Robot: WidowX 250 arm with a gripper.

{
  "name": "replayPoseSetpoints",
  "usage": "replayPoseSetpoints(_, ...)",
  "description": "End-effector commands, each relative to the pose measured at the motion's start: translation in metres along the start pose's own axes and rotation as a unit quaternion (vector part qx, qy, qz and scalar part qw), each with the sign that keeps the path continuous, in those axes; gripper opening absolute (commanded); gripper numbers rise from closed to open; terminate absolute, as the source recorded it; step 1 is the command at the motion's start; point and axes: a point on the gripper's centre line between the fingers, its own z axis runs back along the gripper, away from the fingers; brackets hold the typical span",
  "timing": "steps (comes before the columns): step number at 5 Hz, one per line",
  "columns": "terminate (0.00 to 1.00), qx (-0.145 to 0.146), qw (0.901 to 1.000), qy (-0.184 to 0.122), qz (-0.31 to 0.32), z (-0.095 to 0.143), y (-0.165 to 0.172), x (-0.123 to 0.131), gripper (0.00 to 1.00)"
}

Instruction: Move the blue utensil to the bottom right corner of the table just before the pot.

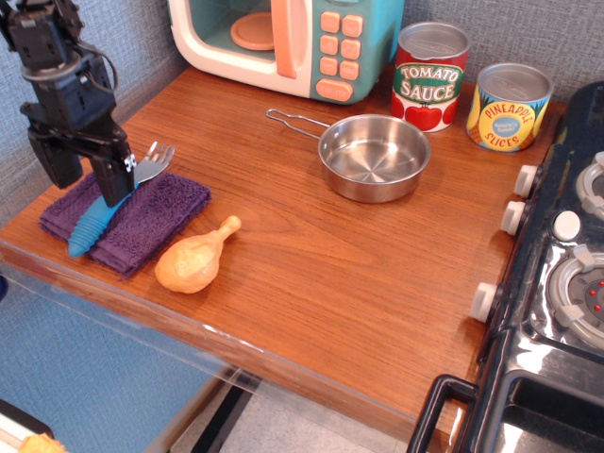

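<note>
Two cans at the table's twelve to one o'clock edge carry the only readable text. The red can [430,75] reads "TOMATO SAUCE" in white letters on a green band, above a picture of a tomato. At its three o'clock side, the yellow can [510,106] reads "PINEAPPLE SLICES" around a blue oval; the small print inside that oval is too fine to read.
</note>
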Motion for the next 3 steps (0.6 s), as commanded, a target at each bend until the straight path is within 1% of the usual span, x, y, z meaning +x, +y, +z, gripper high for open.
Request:
replayPoseSetpoints(1, 0.00, 0.023, 0.9997, -0.012, 0.004, 0.000, 0.002, 0.006, 1.00)
replayPoseSetpoints(3, 0.00, 0.034, 0.9993, -0.009, 0.007, -0.011, 0.000, 0.006, 1.00)
